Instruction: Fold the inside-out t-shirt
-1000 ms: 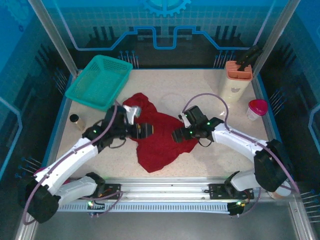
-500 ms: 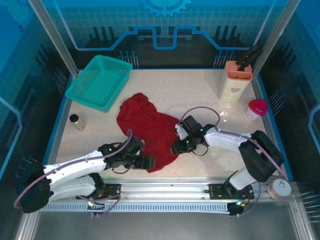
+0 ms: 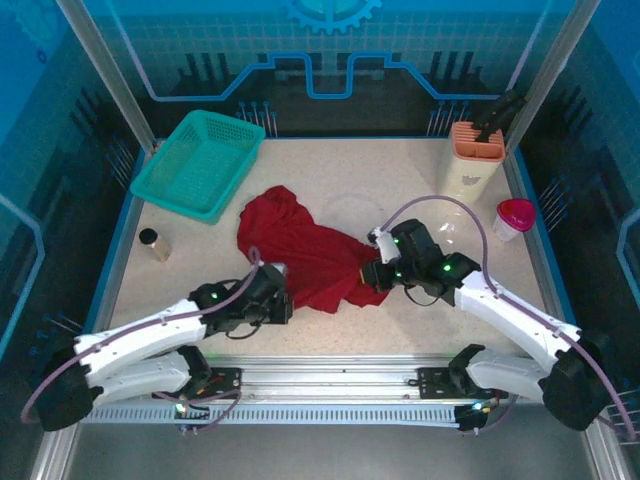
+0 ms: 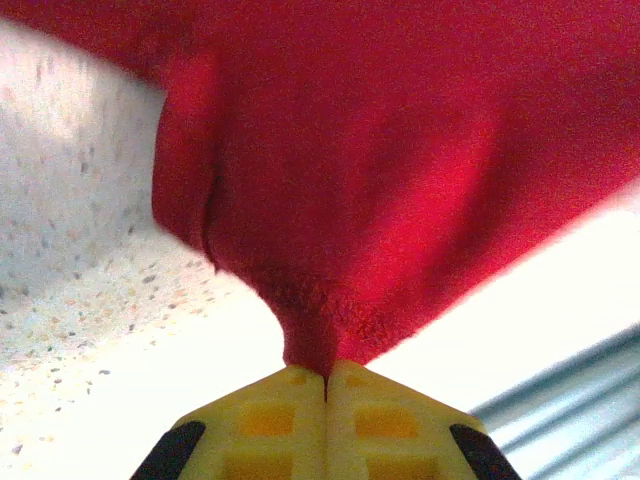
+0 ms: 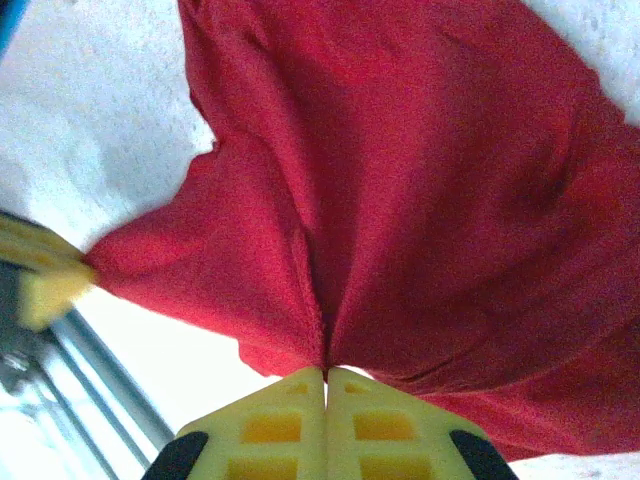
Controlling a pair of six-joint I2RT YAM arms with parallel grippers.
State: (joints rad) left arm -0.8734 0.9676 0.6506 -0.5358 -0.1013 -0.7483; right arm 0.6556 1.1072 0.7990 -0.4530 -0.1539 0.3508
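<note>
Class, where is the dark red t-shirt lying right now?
In the top view, the t-shirt lies crumpled mid-table, just near-right of the teal basket.

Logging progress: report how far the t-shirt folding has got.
Done: left pincer and right pincer are each shut on the t-shirt's near edge. In hand: that two-point grip. To do: every fold; the cloth lies crumpled on the table.
</note>
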